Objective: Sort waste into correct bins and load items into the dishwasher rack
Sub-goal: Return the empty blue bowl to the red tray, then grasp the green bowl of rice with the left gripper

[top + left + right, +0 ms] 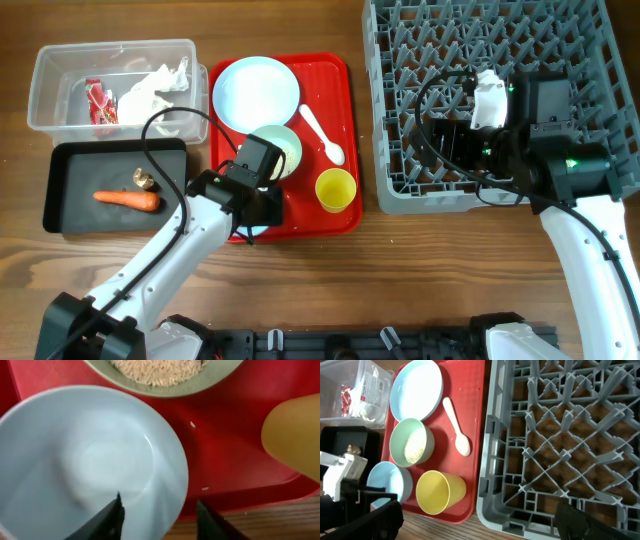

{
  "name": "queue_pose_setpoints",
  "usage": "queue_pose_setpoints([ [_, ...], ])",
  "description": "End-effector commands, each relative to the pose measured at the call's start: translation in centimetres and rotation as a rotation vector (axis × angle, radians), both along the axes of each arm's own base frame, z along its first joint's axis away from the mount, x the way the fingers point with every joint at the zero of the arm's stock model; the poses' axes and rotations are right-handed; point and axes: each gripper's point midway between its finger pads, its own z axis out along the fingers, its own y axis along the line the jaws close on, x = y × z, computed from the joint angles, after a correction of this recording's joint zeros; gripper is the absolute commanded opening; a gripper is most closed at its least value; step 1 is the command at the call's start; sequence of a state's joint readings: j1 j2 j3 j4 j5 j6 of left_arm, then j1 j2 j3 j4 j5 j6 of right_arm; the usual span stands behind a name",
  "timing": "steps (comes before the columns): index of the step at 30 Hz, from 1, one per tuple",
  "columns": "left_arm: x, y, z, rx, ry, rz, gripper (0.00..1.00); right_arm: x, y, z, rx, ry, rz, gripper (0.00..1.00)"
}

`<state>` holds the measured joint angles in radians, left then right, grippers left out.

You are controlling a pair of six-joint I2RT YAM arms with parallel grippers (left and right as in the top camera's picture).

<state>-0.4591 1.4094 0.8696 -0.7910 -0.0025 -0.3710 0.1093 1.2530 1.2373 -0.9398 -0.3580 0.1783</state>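
My left claw (160, 519) is spread, its 2 fingertips straddling the near rim of the light blue bowl (90, 460). 1 tip is inside the bowl and 1 is outside, over the edge of the red tray (235, 475), and nothing is pinched yet. The bowl looks empty, so I judge it light, stiff and glossy, likely to slip or swing if I nip only the lip. I would bite deep on the wall, square to the rim. Just beyond it sits the pale green bowl (165, 391) holding rice (160, 370), with the yellow cup (295, 435) off to the side; both need clearance. My right claw (480, 520) hangs spread and empty over the grey rack (487, 450), where this bowl belongs.
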Motion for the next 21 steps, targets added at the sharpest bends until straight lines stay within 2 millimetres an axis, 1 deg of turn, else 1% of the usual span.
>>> queue_pose_setpoints([
  [1, 3.7, -1.7, 4.9, -0.032, -0.137, -0.060, 0.54, 0.4, -0.2, 0.4, -0.004, -0.007, -0.012, 1.00],
  [2, 4.9, -2.3, 6.6, -0.041, -0.192, -0.100, 0.57, 0.4, -0.2, 0.4, -0.004, -0.007, -0.012, 1.00],
  [3, 5.9, -2.8, 7.7, -0.047, -0.241, -0.134, 0.57, 0.4, -0.2, 0.4, -0.004, -0.007, -0.013, 1.00],
  [4, 6.8, -3.2, 8.5, -0.051, -0.288, -0.170, 0.58, 0.4, -0.2, 0.4, -0.004, -0.007, -0.012, 1.00],
  [5, 7.7, -3.5, 8.9, -0.045, -0.329, -0.202, 0.58, 0.4, -0.2, 0.4, -0.004, -0.007, -0.012, 1.00],
  [6, 8.3, -3.5, 8.7, -0.034, -0.343, -0.225, 0.58, 0.4, -0.2, 0.4, -0.004, -0.007, -0.012, 1.00],
  [8, 9.0, -3.7, 7.2, -0.011, -0.325, -0.257, 0.59, 0.4, -0.2, 0.4, -0.004, -0.007, -0.013, 1.00],
  [11, 9.7, -4.0, 2.1, 0.040, -0.222, -0.312, 0.65, 0.4, -0.2, 0.4, -0.004, -0.007, -0.013, 1.00],
  [12, 9.7, -4.2, 0.5, 0.051, -0.189, -0.330, 0.66, 0.4, -0.2, 0.4, -0.004, -0.007, -0.013, 1.00],
  [13, 9.7, -4.3, -0.7, 0.059, -0.166, -0.343, 0.66, 0.4, -0.2, 0.4, -0.004, -0.007, -0.013, 1.00],
  [15, 9.5, -4.8, -2.3, 0.065, -0.133, -0.358, 0.64, 0.4, -0.2, 0.4, -0.004, -0.007, -0.012, 1.00],
  [16, 9.3, -5.1, -2.9, 0.068, -0.120, -0.367, 0.60, 0.4, -0.2, 0.4, -0.004, -0.007, -0.012, 1.00],
  [17, 9.3, -5.0, -3.1, 0.069, -0.117, -0.366, 0.56, 0.4, -0.2, 0.4, -0.004, -0.007, -0.013, 1.00],
  [18, 9.3, -5.1, -3.2, 0.070, -0.117, -0.366, 0.45, 0.4, -0.2, 0.4, -0.004, -0.007, -0.013, 1.00],
  [19, 9.4, -5.1, -3.2, 0.069, -0.120, -0.365, 0.37, 0.4, -0.2, 0.3, -0.005, -0.007, -0.012, 1.00],
  [20, 9.5, -5.1, -3.1, 0.066, -0.125, -0.361, 0.25, 0.4, -0.2, 0.3, -0.005, -0.007, -0.012, 1.00],
  [21, 9.6, -5.2, -3.1, 0.065, -0.128, -0.361, 0.19, 0.4, -0.2, 0.4, -0.004, -0.007, -0.012, 1.00],
])
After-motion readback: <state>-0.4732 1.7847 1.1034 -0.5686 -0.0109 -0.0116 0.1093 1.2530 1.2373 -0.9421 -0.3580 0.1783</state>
